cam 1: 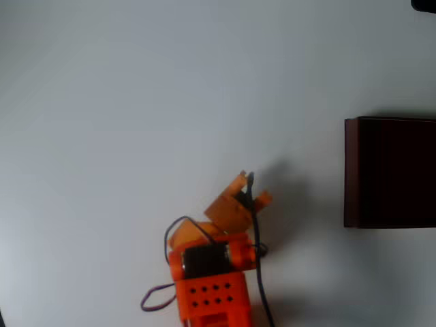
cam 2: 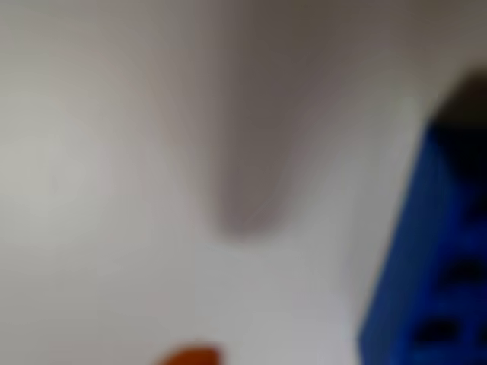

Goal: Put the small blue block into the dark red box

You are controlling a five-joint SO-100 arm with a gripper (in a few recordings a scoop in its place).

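My orange gripper [cam 1: 249, 188] sits low in the middle of the overhead view, pointing up and to the right, well left of the dark red box [cam 1: 351, 174]. The box stands open-topped at the right edge, its inside almost black. In the blurred wrist view the small blue block [cam 2: 430, 258] looms very close at the right edge, raised off the white table, with the gripper part open. An orange fingertip [cam 2: 190, 356] peeks in at the bottom. From overhead the block is hidden by the gripper.
The white table [cam 1: 136, 102] stretches wide to the left and above the arm. A black cable [cam 1: 257, 272] runs down along the orange arm base [cam 1: 211, 293]. A finger-shaped shadow [cam 2: 247, 175] falls on the table.
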